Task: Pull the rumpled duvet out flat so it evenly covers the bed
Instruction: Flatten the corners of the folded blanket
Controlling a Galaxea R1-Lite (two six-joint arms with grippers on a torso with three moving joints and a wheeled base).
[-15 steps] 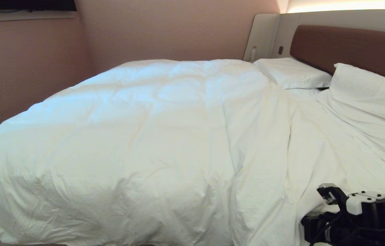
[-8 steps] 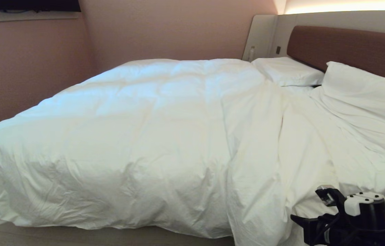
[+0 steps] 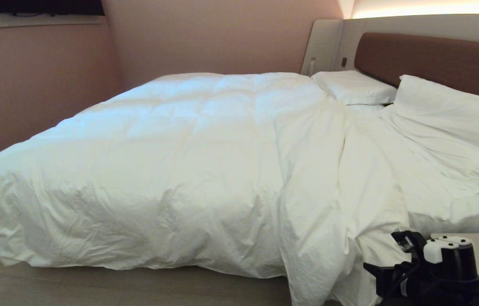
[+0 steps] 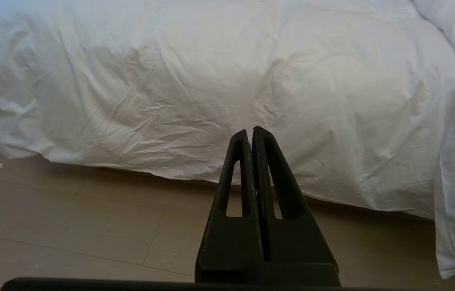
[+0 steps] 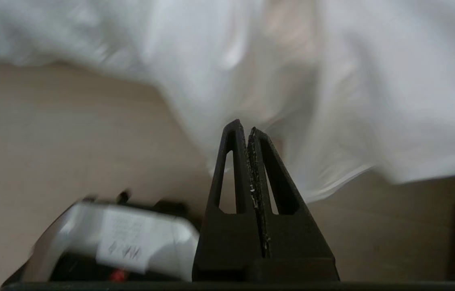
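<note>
A: While both tools sat pressed together and empty, where was the duvet (image 3: 188,170)?
B: Spread over most of the bed (image 3: 456,214), bunched in a fold near the pillows (image 3: 447,123).
A: Handling?
B: Looked soft, puffy, bulky, likely to drag. Right gripper (image 5: 247,127) was near the hanging edge; I'd pinch there. Left gripper (image 4: 249,132) hung low.

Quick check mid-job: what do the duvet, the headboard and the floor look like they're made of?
Duvet: matte white woven fabric, probably cotton, puffy fill; fine creases and stitched squares.
Headboard: brown padded panel, smooth, fabric or leatherette, can't tell.
Floor: pale wood-look planks, low sheen, visible seams; laminate or wood.
</note>
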